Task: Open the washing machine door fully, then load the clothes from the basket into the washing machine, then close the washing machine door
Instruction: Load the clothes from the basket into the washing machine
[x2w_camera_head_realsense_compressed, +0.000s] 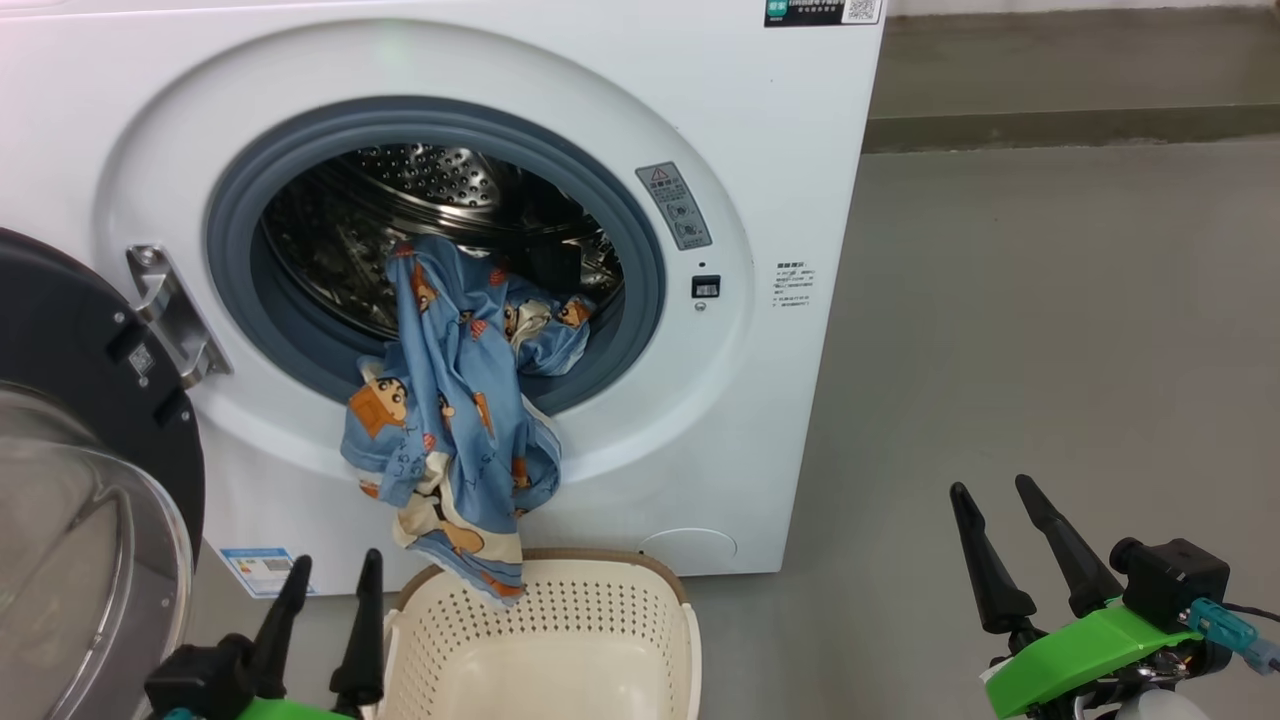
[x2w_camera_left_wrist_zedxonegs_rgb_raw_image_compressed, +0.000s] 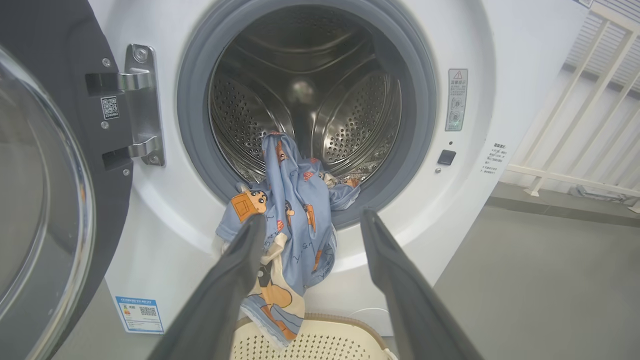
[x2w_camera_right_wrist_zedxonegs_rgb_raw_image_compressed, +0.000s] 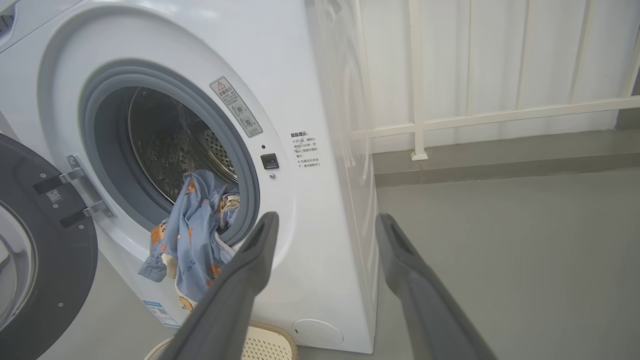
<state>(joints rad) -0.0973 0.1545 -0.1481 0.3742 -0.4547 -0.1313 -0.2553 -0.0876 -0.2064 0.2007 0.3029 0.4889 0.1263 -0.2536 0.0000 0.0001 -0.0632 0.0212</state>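
Observation:
The white washing machine (x2w_camera_head_realsense_compressed: 780, 200) stands with its black door (x2w_camera_head_realsense_compressed: 70, 340) swung wide to the left. Blue cartoon-print clothes (x2w_camera_head_realsense_compressed: 450, 420) lie partly in the steel drum (x2w_camera_head_realsense_compressed: 420, 190) and hang over the grey gasket down the front, their lowest end reaching the rim of the cream basket (x2w_camera_head_realsense_compressed: 620, 640). The basket's inside looks bare. My left gripper (x2w_camera_head_realsense_compressed: 335, 570) is open, low beside the basket's left rim, holding nothing. Far right, my right gripper (x2w_camera_head_realsense_compressed: 995, 485) is open and holds nothing. The clothes (x2w_camera_left_wrist_zedxonegs_rgb_raw_image_compressed: 285, 225) hang just beyond the left fingers (x2w_camera_left_wrist_zedxonegs_rgb_raw_image_compressed: 245, 260).
The door's glass bowl (x2w_camera_head_realsense_compressed: 80, 560) bulges at my lower left, close to the left arm. Grey floor (x2w_camera_head_realsense_compressed: 1050, 350) stretches to the machine's right. A white railing (x2w_camera_right_wrist_zedxonegs_rgb_raw_image_compressed: 450, 120) runs behind the machine on its right side.

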